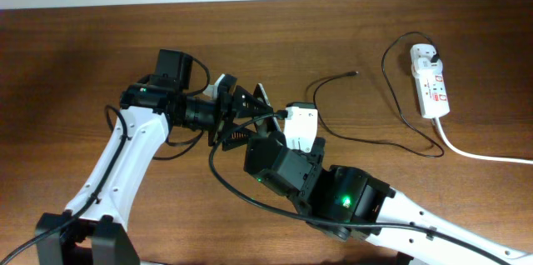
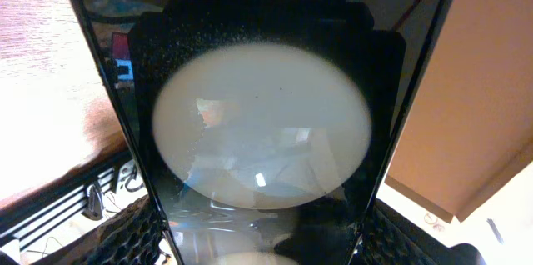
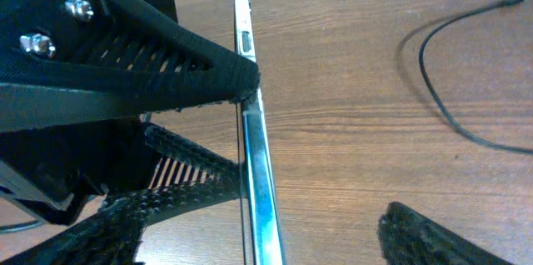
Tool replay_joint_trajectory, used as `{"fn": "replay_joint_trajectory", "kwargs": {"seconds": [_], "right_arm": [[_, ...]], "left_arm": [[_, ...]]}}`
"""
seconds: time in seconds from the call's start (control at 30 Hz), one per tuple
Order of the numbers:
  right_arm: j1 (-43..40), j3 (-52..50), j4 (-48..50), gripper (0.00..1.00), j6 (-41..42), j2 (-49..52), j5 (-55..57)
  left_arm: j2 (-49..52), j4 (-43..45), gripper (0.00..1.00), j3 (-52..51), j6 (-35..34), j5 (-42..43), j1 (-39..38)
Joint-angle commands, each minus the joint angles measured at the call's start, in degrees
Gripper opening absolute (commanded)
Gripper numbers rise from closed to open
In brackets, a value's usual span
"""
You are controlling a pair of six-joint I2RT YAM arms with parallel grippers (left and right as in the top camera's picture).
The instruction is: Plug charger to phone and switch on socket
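My left gripper (image 1: 241, 111) is shut on the phone (image 1: 262, 98) and holds it on edge above the table. In the left wrist view the phone's glossy black face (image 2: 266, 132) fills the picture between the jaws (image 2: 266, 244). In the right wrist view the phone (image 3: 254, 140) shows edge-on, with a port on its end. My right gripper (image 3: 275, 240) is open with the phone's edge between its fingers; it also shows in the overhead view (image 1: 283, 117). The charger cable (image 1: 333, 77) lies loose to the right with its connector tip (image 1: 356, 73) (image 3: 516, 0) free. Its black plug (image 1: 435, 52) sits in the white socket (image 1: 430, 82).
The socket's thick white cord (image 1: 483, 157) runs off the right edge. The charger's cable loops across the wooden table (image 1: 375, 15) between the socket and the arms. A black arm cable (image 1: 241, 194) trails near the front.
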Motion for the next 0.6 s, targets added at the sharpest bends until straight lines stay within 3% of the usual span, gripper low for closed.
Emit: {"fn": "replay_joint_trajectory", "kwargs": {"seconds": [0.0, 0.07, 0.2, 0.4, 0.47, 0.57], "right_arm": [[-0.3, -0.3, 0.2, 0.72, -1.4, 0.1, 0.1], [-1.8, -0.3, 0.2, 0.57, -1.4, 0.2, -0.1], [-2.5, -0.3, 0.2, 0.51, -1.4, 2.6, -0.4], [-2.5, -0.3, 0.6, 0.25, -1.4, 4.6, -0.9], [-2.5, -0.3, 0.8, 0.15, -1.4, 4.6, -2.6], [-2.5, -0.3, 0.7, 0.08, -1.4, 4.6, -3.3]], "left_arm": [[-0.7, 0.1, 0.53, 0.1, 0.0, 5.1, 0.4], [-0.7, 0.1, 0.53, 0.1, -0.1, 5.7, 0.4], [-0.7, 0.1, 0.53, 0.1, -0.1, 5.9, 0.4], [-0.7, 0.1, 0.53, 0.1, 0.8, 5.9, 0.4], [-0.7, 0.1, 0.56, 0.1, 0.8, 4.8, 0.4], [-0.7, 0.2, 0.64, 0.1, 0.8, -0.4, 1.0]]}}
